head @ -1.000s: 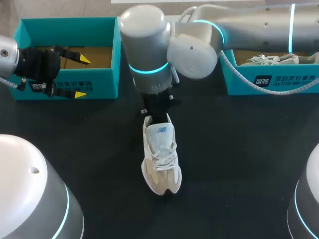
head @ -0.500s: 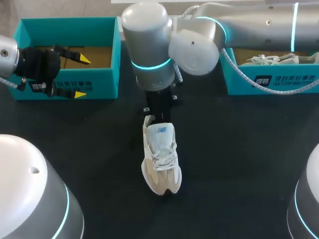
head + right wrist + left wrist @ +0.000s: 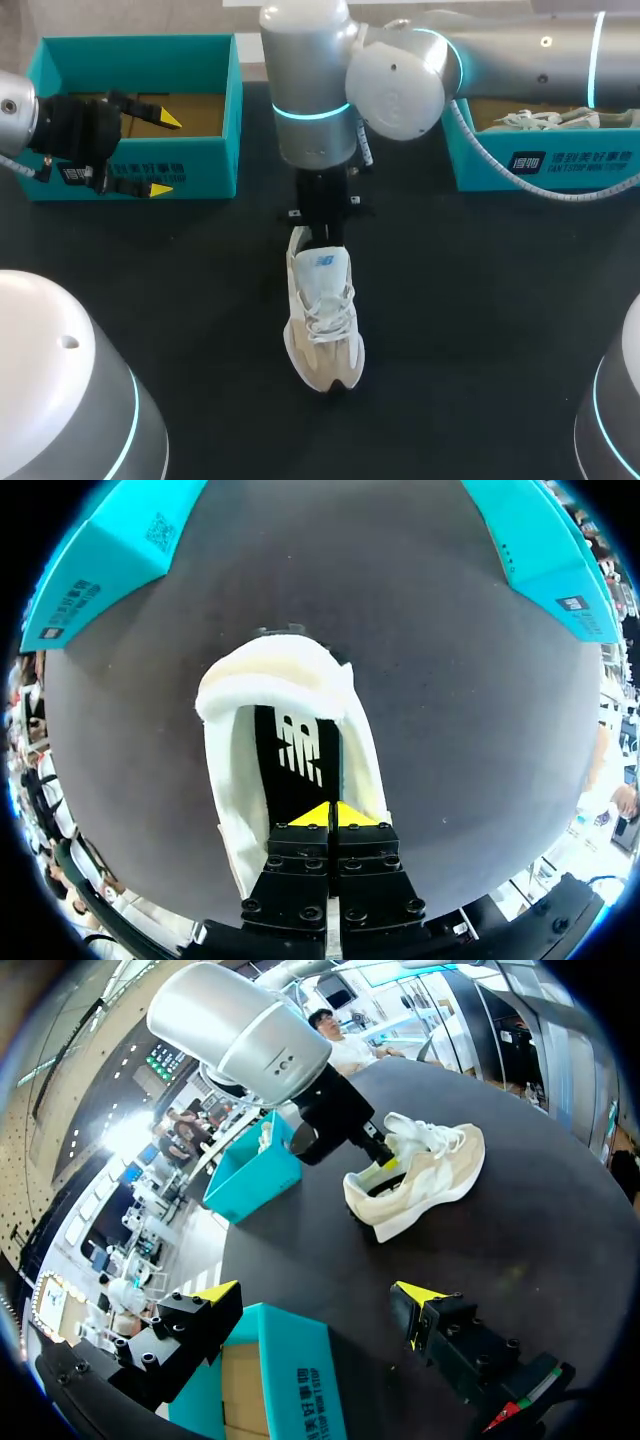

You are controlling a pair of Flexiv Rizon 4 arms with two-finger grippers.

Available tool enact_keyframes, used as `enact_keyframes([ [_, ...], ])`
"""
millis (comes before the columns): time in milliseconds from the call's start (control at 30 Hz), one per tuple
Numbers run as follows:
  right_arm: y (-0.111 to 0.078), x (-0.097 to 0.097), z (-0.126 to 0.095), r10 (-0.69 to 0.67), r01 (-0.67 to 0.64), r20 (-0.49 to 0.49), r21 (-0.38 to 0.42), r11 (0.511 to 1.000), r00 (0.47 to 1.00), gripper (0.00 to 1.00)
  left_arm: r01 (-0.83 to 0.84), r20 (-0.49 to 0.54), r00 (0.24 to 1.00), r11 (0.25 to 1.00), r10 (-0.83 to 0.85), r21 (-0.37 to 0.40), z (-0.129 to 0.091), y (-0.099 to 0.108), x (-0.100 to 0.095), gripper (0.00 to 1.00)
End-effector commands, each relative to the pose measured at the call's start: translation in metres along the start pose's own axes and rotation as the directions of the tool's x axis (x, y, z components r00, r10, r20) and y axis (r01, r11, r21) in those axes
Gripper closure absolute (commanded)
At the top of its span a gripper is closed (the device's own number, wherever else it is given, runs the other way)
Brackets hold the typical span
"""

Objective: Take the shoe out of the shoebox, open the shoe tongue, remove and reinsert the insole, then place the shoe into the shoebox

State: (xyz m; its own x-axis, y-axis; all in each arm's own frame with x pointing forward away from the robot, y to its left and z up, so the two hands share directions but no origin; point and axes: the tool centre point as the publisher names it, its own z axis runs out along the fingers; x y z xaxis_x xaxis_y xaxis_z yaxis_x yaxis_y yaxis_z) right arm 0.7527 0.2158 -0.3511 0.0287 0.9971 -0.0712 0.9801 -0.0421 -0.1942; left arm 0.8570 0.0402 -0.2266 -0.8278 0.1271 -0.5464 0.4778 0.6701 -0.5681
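Head view, shoe: the white and tan shoe (image 3: 322, 320) lies on the black table (image 3: 480, 300) in the middle of the frame, toe toward the bottom.
Head view, right gripper: the right gripper (image 3: 322, 222) points down at the shoe's heel end.
Head view, left gripper: the left gripper (image 3: 160, 153) is at the upper left, over the teal shoebox (image 3: 140, 45), fingers wide apart.
Left wrist view: the shoe lies well ahead of the wide fingers, and the shoebox is under them.
Right wrist view: the yellow tips are pressed together inside the shoe's opening, over the black insole (image 3: 298, 745).
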Motion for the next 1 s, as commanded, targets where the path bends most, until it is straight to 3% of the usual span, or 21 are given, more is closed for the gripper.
enact_keyframes([
  [33,-0.002,-0.002,0.0,0.001,-0.001,-0.005,-0.004,1.0,1.0,1.0,-0.001,-0.003,1.0,1.0,0.001,-0.003,0.0,0.0,0.0,0.0],
  [233,-0.006,0.003,-0.003,0.029,-0.015,-0.146,0.094,0.995,0.989,1.0,-0.001,-0.003,1.0,1.0,0.001,-0.003,0.0,0.0,0.0,0.0],
  [467,-0.014,0.01,0.005,0.022,-0.002,-0.146,0.131,0.991,0.989,1.0,-0.001,-0.003,1.0,1.0,0.001,-0.003,0.0,0.0,0.0,0.0],
  [533,-0.015,0.01,0.005,0.027,-0.004,-0.157,0.148,0.989,0.987,0.53,-0.001,-0.003,1.0,1.0,0.001,-0.003,0.0,0.0,0.0,0.0],
  [567,-0.015,0.011,0.006,0.024,-0.003,-0.147,0.145,0.989,0.989,0.0,-0.001,-0.003,1.0,1.0,0.001,-0.003,0.0,0.0,0.0,0.0],
  [1000,-0.017,0.025,0.006,-0.032,0.051,-0.126,0.149,0.988,0.992,0.0,-0.001,-0.003,1.0,1.0,0.001,-0.003,0.0,0.0,0.0,0.0],
])
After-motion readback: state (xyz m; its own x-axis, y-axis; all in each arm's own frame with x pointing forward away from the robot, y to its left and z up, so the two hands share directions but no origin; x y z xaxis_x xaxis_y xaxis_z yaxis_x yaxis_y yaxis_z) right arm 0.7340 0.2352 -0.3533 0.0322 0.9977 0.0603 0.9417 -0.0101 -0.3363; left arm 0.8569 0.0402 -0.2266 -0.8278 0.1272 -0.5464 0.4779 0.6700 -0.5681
